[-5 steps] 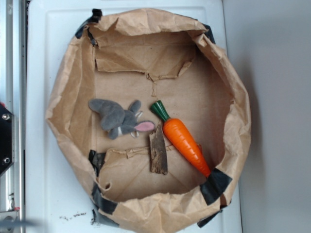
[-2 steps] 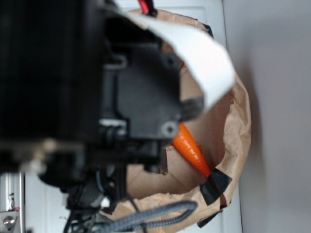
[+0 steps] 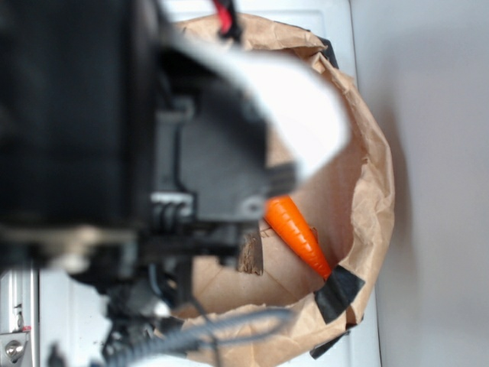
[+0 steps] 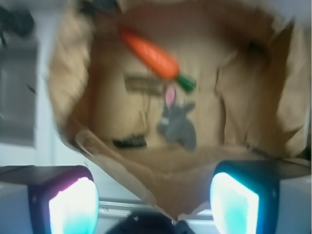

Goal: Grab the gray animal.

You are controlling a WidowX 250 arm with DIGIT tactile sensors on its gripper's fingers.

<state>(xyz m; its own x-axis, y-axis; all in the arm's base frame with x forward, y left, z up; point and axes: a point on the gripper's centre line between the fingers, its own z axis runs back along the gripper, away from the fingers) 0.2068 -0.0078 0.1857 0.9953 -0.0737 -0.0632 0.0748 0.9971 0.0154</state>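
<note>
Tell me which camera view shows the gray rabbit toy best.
The wrist view: the gray rabbit toy lies in plain sight, though blurred, inside the paper bag, below the carrot. In the exterior view the robot arm hides it completely.

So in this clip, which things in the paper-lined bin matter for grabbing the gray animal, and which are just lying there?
Part of the job:
- gray plush rabbit, lying on the paper floor
- gripper, open, high above the bin, not touching anything

Just lying about:
- orange toy carrot
- brown wood piece
- brown paper lining
</note>
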